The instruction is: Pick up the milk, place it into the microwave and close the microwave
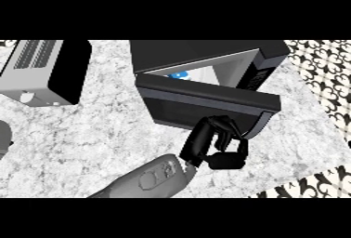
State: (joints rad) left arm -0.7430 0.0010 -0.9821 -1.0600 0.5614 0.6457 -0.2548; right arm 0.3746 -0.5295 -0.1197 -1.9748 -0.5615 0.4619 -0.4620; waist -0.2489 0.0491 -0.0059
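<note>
The black microwave (205,53) stands at the back middle of the counter. Its door (205,104) is swung most of the way toward shut, leaving a narrow gap. Through that gap the milk (179,74) shows inside as a small white and blue patch; the rest of it is hidden. My right hand (214,142) comes up from the lower edge and rests against the door's outer face near its lower edge. Its fingers are relaxed and hold nothing. My left hand does not show; only a grey shape (4,138) sits at the left edge.
A grey appliance with vent slots (41,69) stands at the back left. The speckled counter (89,139) ends at the right against a black-and-white patterned surface (326,74).
</note>
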